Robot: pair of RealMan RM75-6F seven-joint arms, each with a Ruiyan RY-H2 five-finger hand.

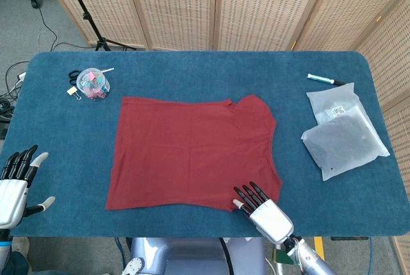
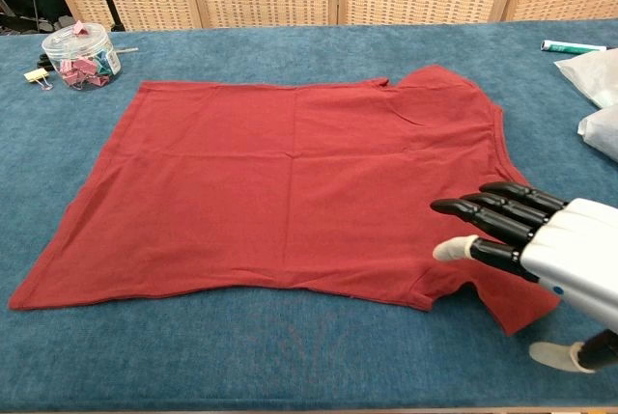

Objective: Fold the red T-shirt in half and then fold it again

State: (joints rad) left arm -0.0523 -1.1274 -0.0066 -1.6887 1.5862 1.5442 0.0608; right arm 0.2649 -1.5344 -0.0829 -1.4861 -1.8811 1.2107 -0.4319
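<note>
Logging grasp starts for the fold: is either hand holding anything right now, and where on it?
Nothing is held. The right hand hovers open over the near sleeve of the red T-shirt; the left hand is open beside the table edge.

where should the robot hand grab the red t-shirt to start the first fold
Probably the near sleeve and hem edge of the flat red cotton T-shirt, approached from the table's front side: that edge lies free and unfolded, right under the open right robot hand.
</note>
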